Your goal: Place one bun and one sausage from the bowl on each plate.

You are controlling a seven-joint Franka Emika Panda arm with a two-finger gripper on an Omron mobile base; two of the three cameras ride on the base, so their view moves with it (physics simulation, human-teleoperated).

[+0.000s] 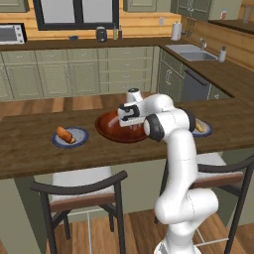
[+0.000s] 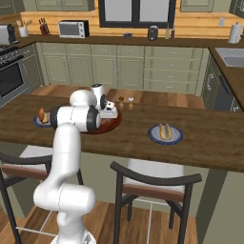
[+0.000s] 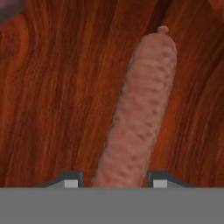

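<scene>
Leftward first: one glossy reddish-brown bowl (image 1: 110, 128) sits mid-counter between two blue-grey plates — the left plate (image 1: 70, 137) carries a bun (image 1: 64, 134). From the right base view, the right plate (image 2: 165, 134) carries a bun. Close up, one pink, pebbled sausage (image 3: 140, 109) lies on the bowl's wood, the gripper (image 3: 113, 180) fingertips open around its near end.
</scene>
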